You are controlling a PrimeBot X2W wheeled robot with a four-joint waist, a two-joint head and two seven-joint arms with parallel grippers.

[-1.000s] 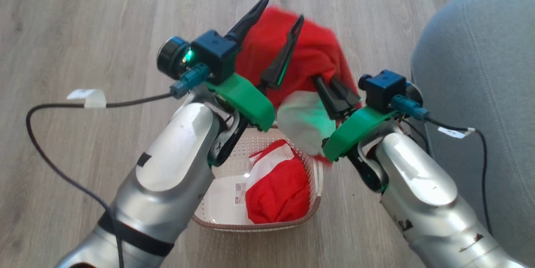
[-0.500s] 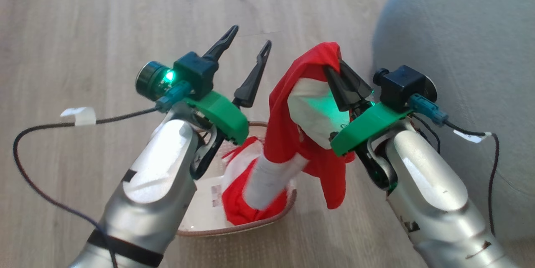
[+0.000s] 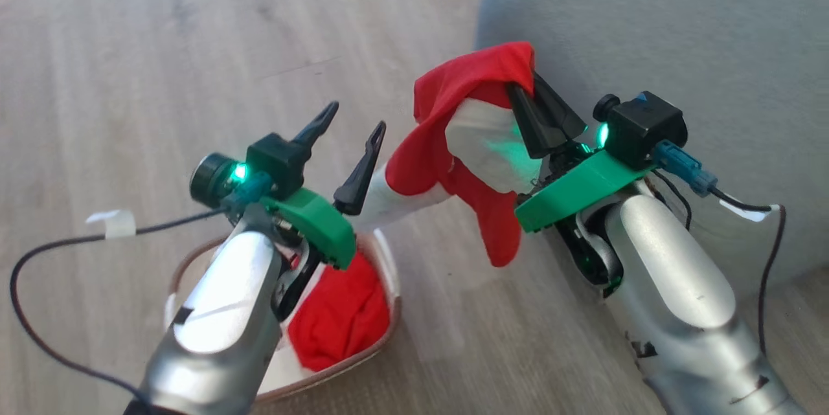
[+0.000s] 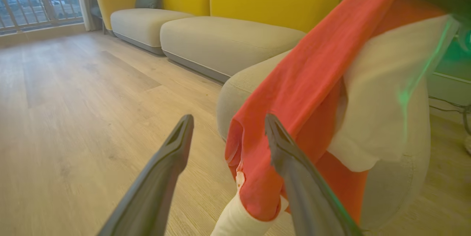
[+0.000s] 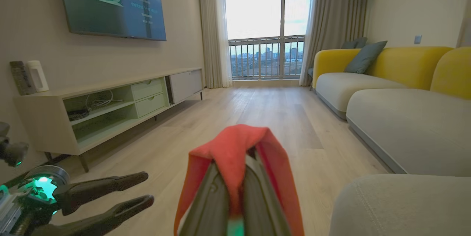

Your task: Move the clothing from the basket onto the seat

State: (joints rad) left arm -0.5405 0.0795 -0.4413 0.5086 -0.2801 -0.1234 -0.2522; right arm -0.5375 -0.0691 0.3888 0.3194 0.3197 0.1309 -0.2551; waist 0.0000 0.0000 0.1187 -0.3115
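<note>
My right gripper (image 3: 532, 81) is shut on a red garment with white panels (image 3: 453, 123), held up in the air beside the grey seat (image 3: 680, 26). A white sleeve (image 3: 401, 198) trails down toward the basket (image 3: 390, 302). More red clothing (image 3: 340, 318) lies inside the basket at the lower left. My left gripper (image 3: 355, 118) stands open above the basket, holding nothing, just left of the hanging garment. In the right wrist view the red fabric (image 5: 235, 140) drapes over my right gripper (image 5: 237, 169). In the left wrist view the garment (image 4: 312, 81) hangs beside my left gripper (image 4: 227, 122).
Wooden floor (image 3: 162, 46) surrounds the basket. The seat's rounded end (image 5: 397, 203) lies to the right. Further yellow-backed sofas (image 5: 386, 81) line the right wall and a low TV cabinet (image 5: 110, 107) the left. Cables (image 3: 39, 259) hang from both wrists.
The head camera has turned toward the seat. My right gripper has carried the garment toward the seat. My left gripper stays open and now stands clear of the fabric.
</note>
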